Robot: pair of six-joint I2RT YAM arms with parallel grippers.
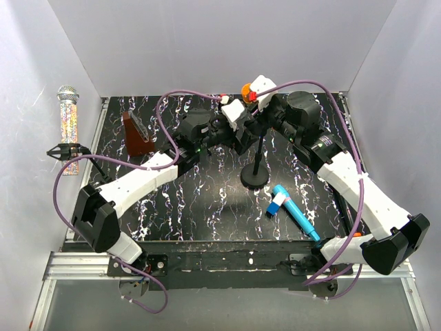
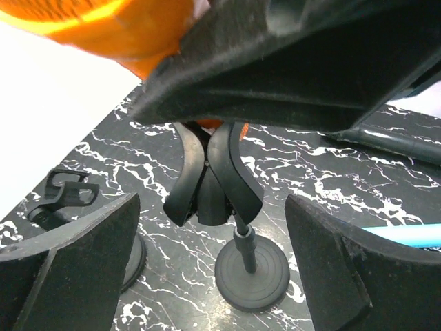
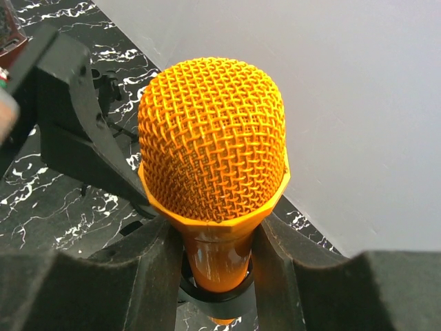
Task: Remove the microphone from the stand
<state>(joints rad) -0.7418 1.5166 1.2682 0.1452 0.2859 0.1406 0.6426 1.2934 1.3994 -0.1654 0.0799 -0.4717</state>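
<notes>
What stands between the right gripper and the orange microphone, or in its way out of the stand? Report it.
Nothing visible. The right gripper has its fingers pressed on either side of the orange microphone, at its handle. Only the stand's clip holds the handle from below, and the left gripper stands open around that clip.

The orange microphone (image 3: pixel 213 145), its mesh head up, sits with its handle in the clip of the black stand (image 1: pixel 255 178), which stands upright on its round base just 3 o'clock of the table's (image 1: pixel 207 214) centre.
</notes>
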